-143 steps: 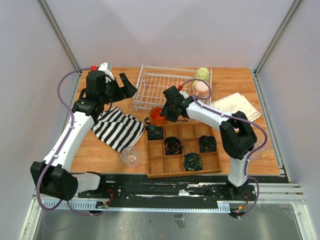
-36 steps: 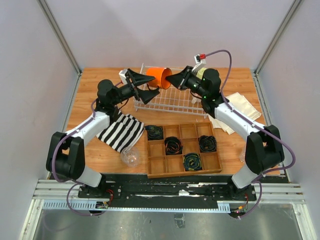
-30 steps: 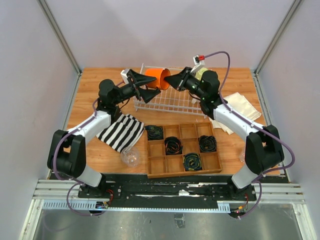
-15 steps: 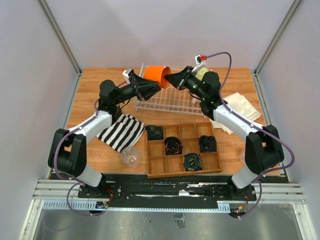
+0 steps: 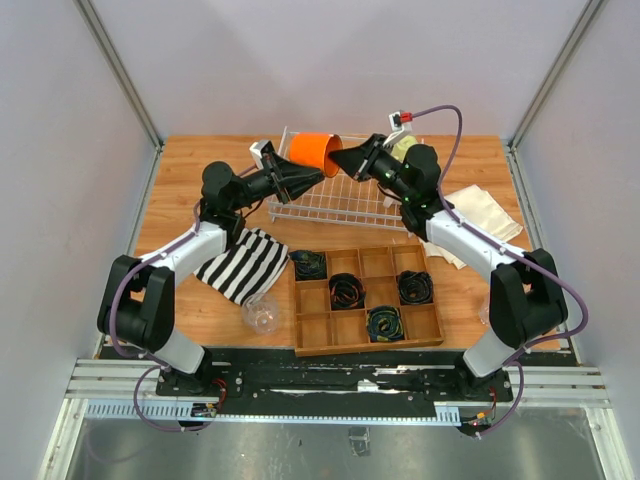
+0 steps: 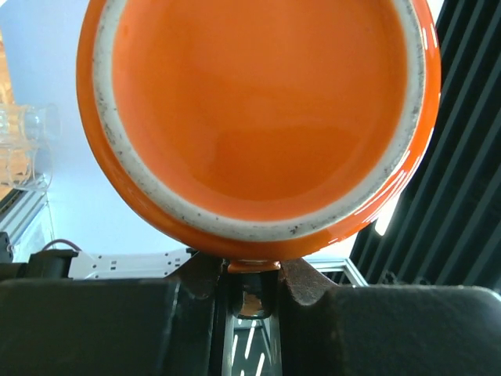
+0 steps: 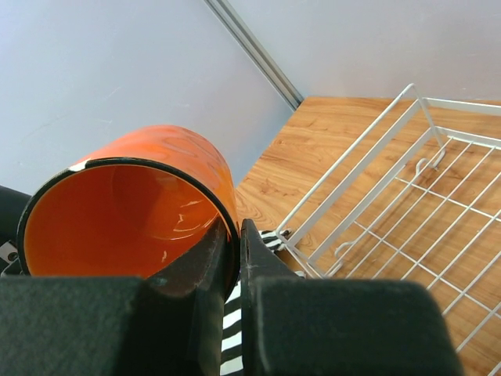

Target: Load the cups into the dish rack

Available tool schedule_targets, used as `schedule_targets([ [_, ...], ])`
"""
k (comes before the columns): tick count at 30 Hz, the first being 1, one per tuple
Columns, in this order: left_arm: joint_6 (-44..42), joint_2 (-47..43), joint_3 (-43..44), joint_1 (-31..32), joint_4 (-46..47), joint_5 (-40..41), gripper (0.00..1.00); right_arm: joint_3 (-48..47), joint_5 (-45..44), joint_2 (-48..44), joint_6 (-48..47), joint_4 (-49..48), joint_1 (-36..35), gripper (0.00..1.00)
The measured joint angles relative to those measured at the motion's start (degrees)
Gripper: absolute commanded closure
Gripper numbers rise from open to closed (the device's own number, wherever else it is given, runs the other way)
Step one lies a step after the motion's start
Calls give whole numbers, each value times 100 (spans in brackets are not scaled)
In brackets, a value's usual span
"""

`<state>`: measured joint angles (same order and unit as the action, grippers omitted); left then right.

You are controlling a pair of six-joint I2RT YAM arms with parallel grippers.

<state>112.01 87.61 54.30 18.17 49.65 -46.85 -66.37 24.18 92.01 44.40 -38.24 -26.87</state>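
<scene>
Orange mug [image 5: 314, 150] is up in the air, tipped on its side, over the 11 o'clock corner of the dish rack [image 5: 350, 207], touching neither rack nor table. Right gripper [image 5: 346, 160] comes in from 3 o'clock, jaws nearly closed and pinching the mug's rim wall, one finger inside and one outside; the mouth faces the right wrist cam. Left gripper [image 5: 311, 178] comes in from 8 o'clock at the mug's base end, jaws narrowed to a thin slot right under the base ring with a small bit of the mug in the slot, probably the handle, but the left wrist view is too tight to be sure. Rack sits at 12 o'clock on the wooden table [image 5: 200, 300], tilted a bit. Yellow-green mug [image 5: 403, 148] is at the rack's 1 o'clock corner, mostly hidden behind the right arm. Clear tumbler [image 5: 260, 315] lies on the table at 7 o'clock, just beside the striped cloth [image 5: 240, 262]. Wooden tray [image 5: 297, 322] with black cables sits at 6 o'clock, beige cloth [image 5: 482, 212] at 3 o'clock.
</scene>
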Motion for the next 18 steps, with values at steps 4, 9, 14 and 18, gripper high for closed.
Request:
schedule_targets([
  [4, -13, 26, -13, 2, 2, -9, 99, 35, -11, -2, -24, 2, 0, 92],
  [9, -136, 221, 26, 26, 98, 2, 99, 81, -11, -9, -184, 234, 9, 70],
  [14, -540, 573, 411, 57, -85, 0, 99, 144, -20, -81, -284, 492, 46, 53],
  [18, -1152, 765, 905, 63, -671, 4, 100, 256, -66, -345, -367, 713, 199, 44],
])
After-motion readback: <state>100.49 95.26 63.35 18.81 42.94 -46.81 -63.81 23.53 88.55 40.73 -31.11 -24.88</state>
